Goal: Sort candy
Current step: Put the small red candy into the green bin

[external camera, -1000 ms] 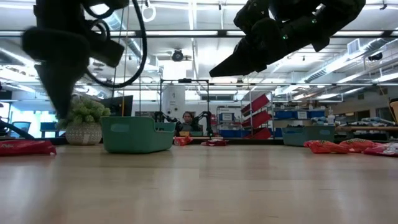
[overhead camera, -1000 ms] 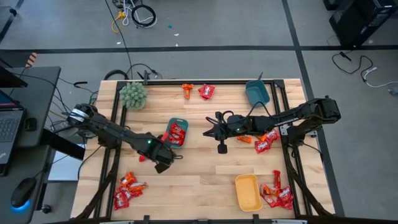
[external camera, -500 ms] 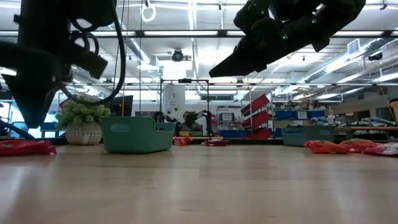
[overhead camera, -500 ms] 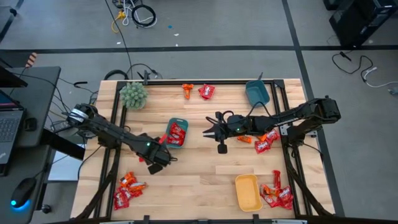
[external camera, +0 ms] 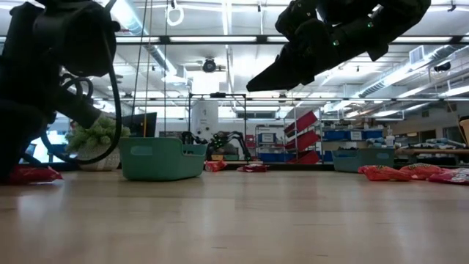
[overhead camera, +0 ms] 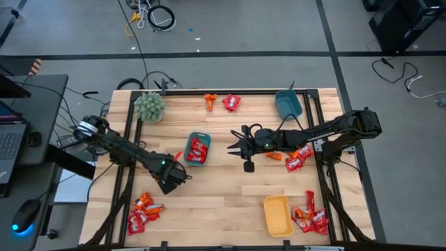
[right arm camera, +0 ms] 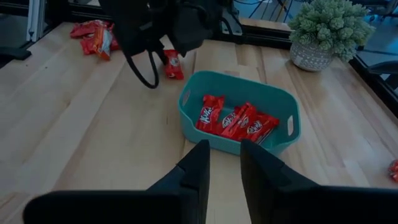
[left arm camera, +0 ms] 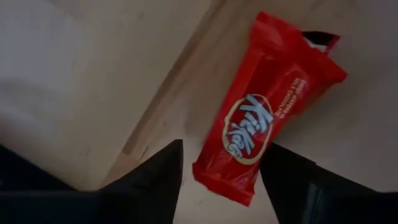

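A red wrapped candy (left arm camera: 258, 118) lies flat on the table left of the teal tray (overhead camera: 189, 148); it also shows beside my left arm in the right wrist view (right arm camera: 173, 64). My left gripper (left arm camera: 225, 163) hangs over it, open, one finger on either side of the candy's near end, and I cannot tell whether they touch it. The teal tray holds several red candies (right arm camera: 236, 119). My right gripper (overhead camera: 231, 146) hovers right of the tray, open by a narrow gap (right arm camera: 224, 158) with nothing in it.
A blue tray (overhead camera: 288, 103) stands at the far right, a yellow tray (overhead camera: 277, 215) near right, a green plant (overhead camera: 149, 107) far left. Candy piles lie near left (overhead camera: 144, 211), near right (overhead camera: 310, 217), right (overhead camera: 297, 157) and far middle (overhead camera: 224, 102).
My left gripper has moved toward the table's left edge and down, away from the teal tray. My right gripper has stayed in place, and its fingertips have parted a little.
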Robot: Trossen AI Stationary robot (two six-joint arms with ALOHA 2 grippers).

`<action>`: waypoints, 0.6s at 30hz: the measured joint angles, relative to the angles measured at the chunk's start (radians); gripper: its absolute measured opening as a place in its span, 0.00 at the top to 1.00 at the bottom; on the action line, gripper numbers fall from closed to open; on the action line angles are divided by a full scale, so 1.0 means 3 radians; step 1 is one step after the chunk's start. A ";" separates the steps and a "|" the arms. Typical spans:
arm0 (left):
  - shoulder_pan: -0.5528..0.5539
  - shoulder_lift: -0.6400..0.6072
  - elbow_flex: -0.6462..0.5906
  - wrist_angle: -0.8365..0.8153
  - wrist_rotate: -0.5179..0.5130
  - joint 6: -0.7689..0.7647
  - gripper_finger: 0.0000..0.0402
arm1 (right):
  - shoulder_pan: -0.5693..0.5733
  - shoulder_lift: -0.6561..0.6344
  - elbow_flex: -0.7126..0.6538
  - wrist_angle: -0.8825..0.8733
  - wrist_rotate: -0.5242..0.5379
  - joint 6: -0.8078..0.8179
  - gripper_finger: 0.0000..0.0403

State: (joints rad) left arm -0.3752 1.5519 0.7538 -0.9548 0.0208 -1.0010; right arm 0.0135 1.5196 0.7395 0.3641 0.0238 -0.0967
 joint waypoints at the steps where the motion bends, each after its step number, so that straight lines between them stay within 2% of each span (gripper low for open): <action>1: 0.0000 0.0000 -0.0008 0.0024 0.0003 0.0003 0.50 | 0.0000 0.0000 0.0000 0.0001 0.0000 0.0001 0.81; 7: -0.0003 0.0020 0.0093 -0.0088 -0.0073 0.0066 0.72 | 0.0000 0.0000 0.0000 0.0000 0.0000 0.0001 0.81; 12: 0.0020 0.0023 0.0391 -0.0379 -0.0262 0.0169 0.93 | 0.0000 0.0000 0.0000 -0.0004 0.0000 0.0000 0.81; 15: 0.0057 0.0023 0.0646 -0.0649 -0.0442 0.0169 0.98 | 0.0000 -0.0002 0.0000 -0.0034 0.0000 -0.0001 0.81; 18: 0.0127 0.0020 0.0888 -0.0808 -0.0541 0.0177 0.96 | 0.0000 -0.0066 0.0000 -0.0063 0.0010 0.0000 0.81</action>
State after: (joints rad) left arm -0.3372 1.5579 1.0202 -1.1973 -0.1414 -0.9478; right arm 0.0135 1.4999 0.7395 0.3452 0.0269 -0.0967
